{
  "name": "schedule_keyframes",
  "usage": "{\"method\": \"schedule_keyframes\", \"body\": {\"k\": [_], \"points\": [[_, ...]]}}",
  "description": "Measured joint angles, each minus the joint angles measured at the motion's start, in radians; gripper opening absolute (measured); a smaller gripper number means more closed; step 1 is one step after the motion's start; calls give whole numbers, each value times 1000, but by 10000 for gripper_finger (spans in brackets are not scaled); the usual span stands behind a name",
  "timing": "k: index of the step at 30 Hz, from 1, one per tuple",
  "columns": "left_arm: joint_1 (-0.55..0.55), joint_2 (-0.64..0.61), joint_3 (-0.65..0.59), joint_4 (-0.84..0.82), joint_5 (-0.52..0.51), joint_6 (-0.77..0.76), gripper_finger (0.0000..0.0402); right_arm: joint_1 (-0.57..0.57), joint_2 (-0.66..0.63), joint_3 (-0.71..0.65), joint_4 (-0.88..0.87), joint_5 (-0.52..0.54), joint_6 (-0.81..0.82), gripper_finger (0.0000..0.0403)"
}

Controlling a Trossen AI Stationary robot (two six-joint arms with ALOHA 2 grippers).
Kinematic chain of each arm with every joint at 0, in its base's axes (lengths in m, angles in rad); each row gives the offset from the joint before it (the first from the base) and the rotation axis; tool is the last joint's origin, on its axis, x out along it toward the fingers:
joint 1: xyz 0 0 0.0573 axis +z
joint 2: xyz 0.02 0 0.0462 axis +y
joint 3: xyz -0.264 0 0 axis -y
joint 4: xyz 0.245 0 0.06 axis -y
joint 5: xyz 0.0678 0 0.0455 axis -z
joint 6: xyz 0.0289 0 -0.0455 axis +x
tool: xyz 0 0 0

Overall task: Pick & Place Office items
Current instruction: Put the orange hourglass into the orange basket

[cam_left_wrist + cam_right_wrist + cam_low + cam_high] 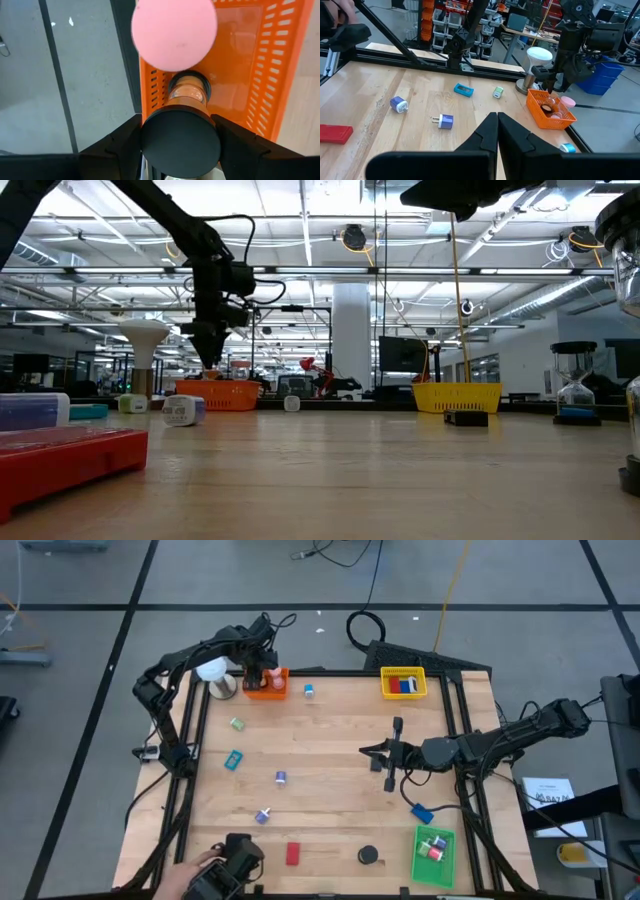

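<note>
L hand [262, 675] grips hourglass [181, 127] over orange tray [266, 690].

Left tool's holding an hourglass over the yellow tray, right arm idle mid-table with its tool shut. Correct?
Not quite: the tray is orange, not yellow. The high view shows the left tool over the orange tray, and the left wrist view shows the hourglass gripped above it. The right tool is shut mid-table.

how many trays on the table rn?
3: orange tray at the far left under the left gripper, yellow tray far right, green tray near right corner.
</note>
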Motion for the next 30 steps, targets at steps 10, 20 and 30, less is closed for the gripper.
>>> {"method": "schedule_keyframes", "body": {"k": [10, 20, 30], "points": [[3, 0, 0, -3, 1, -7, 210, 0, 0, 0, 0, 0, 0, 4], [3, 0, 0, -2, -34, -48, 277, 0, 0, 0, 0, 0, 0, 4], [-16, -15, 0, 17, -103, -49, 290, 0, 0, 0, 0, 0, 0, 4]]}}
